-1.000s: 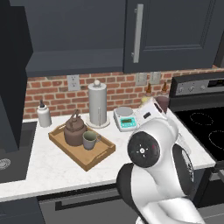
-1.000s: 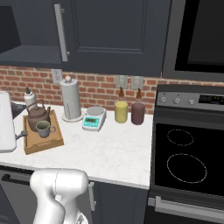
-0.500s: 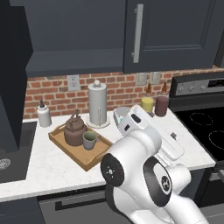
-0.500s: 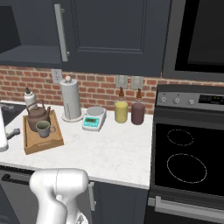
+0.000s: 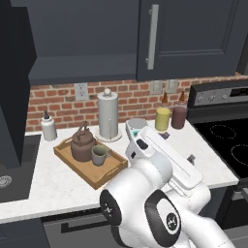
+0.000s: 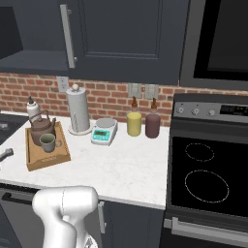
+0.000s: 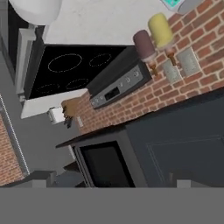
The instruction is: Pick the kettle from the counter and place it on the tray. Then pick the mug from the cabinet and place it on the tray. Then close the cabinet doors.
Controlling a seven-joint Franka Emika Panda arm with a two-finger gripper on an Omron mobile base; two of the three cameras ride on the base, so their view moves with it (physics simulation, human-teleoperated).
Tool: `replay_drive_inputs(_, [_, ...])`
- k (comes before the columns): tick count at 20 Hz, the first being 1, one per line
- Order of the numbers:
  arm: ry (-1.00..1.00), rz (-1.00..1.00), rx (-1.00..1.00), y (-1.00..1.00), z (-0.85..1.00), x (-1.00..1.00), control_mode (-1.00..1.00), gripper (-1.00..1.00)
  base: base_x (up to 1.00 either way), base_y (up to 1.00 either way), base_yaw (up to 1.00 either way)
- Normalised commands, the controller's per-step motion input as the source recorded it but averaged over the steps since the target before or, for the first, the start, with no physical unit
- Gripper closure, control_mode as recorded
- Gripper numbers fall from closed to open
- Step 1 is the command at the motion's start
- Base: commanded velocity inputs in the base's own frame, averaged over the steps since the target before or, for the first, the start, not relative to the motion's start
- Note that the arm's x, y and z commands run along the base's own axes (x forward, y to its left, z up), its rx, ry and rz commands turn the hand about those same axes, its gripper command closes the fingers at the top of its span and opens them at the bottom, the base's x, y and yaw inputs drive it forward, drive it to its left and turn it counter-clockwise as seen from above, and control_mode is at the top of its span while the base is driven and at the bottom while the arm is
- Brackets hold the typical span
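One white bottle (image 5: pixel 48 128) stands at the bench's (image 5: pixel 58 184) left. One rectangular wooden tray (image 5: pixel 88 163) carries one squat round brown kettle (image 5: pixel 82 144) and one small grey-green mug (image 5: pixel 99 155). Rightward: one white cylindrical roll holder (image 5: pixel 108 116), one yellow canister (image 5: pixel 162 119), one maroon canister (image 5: pixel 178 117). Whether the hand is wide or narrow, I cannot tell.

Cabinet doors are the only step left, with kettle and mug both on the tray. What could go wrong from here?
1. The white robot arm sweeps low beside the light-brown wooden tray; it could knock the dark-brown kettle or grey-green mug.
2. The open dark charcoal cabinet door stands far left, while the hand view faces the black stove, so the approach may be blind.
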Motion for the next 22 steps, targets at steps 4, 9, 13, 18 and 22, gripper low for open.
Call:
replay_drive_inputs(4, [0.00, -0.20, -0.13, 0.45, 0.02, -0.35, -1.00, -1.00, 0.00, 0.00, 0.00])
replay_drive_inputs(9, [0.00, -0.27, -0.15, 0.73, 0.07, -0.08, -1.00, -1.00, 0.00, 0.00, 0.00])
replay_drive_inputs(13, [0.03, -0.23, -0.23, 0.77, 0.14, 0.09, -1.00, -1.00, 0.00, 0.00, 0.00])
replay_drive_inputs(18, [0.04, -0.19, -0.24, 0.69, 0.11, 0.06, -1.00, -1.00, 0.00, 0.00, 0.00])
replay_drive_inputs(22, [0.13, -0.18, -0.26, 0.68, 0.00, 0.04, -1.00, -1.00, 0.00, 0.00, 0.00])
